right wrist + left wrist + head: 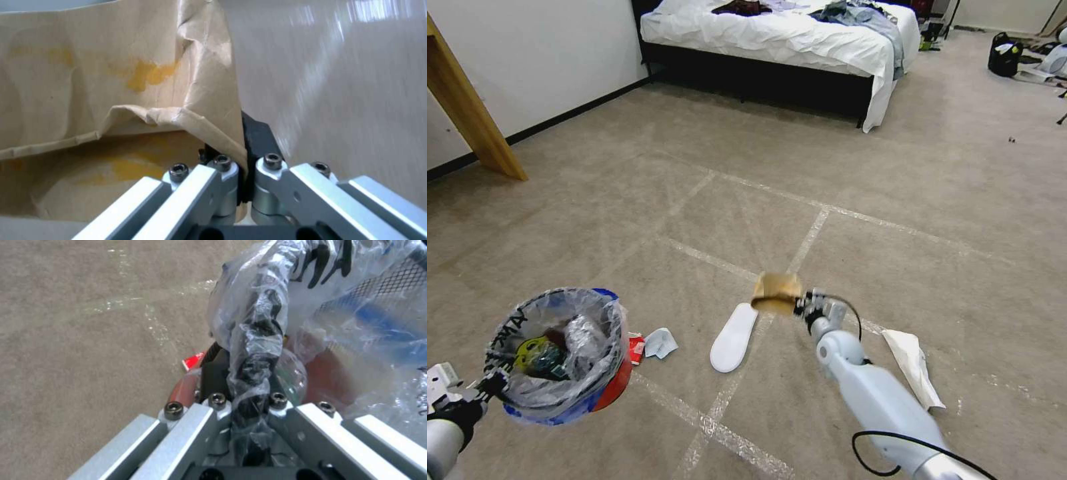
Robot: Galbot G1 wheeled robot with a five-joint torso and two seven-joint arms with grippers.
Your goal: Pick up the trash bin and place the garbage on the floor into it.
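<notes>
Right now the right gripper (802, 305) is clamped on the edge of a crumpled brown paper bag (776, 292) blotched with yellow stains, holding it clear of the beige taped carpet (894, 200), above the toe of a flat white slipper (734, 337). At lower left, the left gripper (490, 385) pinches the rim of the small round red bin (560, 353), lined with clear plastic, carried off the carpet beside a red wrapper (636, 348) and light-blue scrap (660, 343).
</notes>
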